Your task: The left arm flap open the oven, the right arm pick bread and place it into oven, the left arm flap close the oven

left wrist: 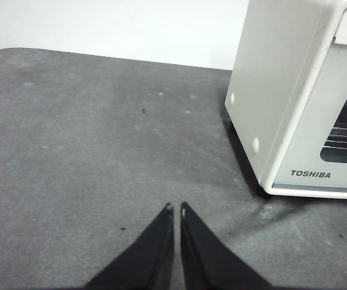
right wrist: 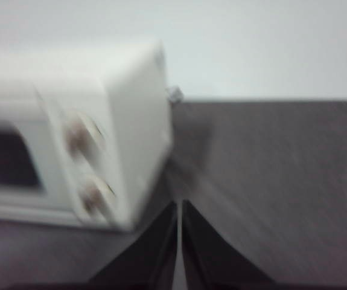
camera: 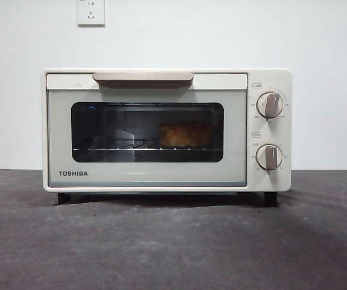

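Observation:
The cream-white TOSHIBA oven [camera: 149, 175] stands in the middle of the dark table with its glass door shut and the beige handle [camera: 142, 77] at the top. The golden-brown bread [camera: 184, 134] lies on the rack inside, seen through the window, right of the middle. My left gripper [left wrist: 175, 208] is shut and empty, low over the table off the oven's [left wrist: 282, 84] left side. My right gripper [right wrist: 178, 204] is shut and empty, off the oven's [right wrist: 131, 121] knob side; that view is blurred. Neither arm shows in the front view.
Two round knobs [camera: 270, 105] sit on the oven's right panel. A white wall with two sockets [camera: 90, 12] stands behind. Grey table surface [camera: 173, 248] stretches in front of the oven and to both sides.

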Controlling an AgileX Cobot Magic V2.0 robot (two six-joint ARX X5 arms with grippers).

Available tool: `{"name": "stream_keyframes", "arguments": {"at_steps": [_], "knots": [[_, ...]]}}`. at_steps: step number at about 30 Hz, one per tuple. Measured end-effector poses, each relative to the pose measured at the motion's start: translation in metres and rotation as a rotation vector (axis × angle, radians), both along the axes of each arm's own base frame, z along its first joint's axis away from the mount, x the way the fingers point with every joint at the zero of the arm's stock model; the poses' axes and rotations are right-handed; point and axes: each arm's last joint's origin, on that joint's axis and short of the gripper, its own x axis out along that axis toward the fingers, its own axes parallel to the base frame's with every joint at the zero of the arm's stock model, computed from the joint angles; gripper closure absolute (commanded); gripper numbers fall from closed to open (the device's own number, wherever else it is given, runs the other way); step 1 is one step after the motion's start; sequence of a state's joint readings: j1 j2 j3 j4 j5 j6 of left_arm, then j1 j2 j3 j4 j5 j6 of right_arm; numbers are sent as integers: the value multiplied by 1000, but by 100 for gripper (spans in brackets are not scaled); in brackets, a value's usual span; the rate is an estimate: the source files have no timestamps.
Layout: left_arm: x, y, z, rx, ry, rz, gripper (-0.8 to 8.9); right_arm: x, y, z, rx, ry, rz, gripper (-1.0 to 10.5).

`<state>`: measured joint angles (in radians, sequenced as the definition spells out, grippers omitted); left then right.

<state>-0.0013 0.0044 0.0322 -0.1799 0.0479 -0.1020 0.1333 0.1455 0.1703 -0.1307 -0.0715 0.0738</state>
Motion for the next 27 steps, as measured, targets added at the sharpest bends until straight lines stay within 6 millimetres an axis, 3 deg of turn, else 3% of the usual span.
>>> {"name": "stream_keyframes", "arguments": {"at_steps": [3, 6, 27], "knots": [[0, 0, 0, 0, 0, 0, 786, 1, -4, -29, -63, 38, -39, 939], [0, 0, 0, 0, 0, 0, 786, 1, -7, -41, -94, 47, -56, 939], [0, 0, 0, 0, 0, 0, 786, -1, -12, -45, -131, 34, -135, 939]]}}
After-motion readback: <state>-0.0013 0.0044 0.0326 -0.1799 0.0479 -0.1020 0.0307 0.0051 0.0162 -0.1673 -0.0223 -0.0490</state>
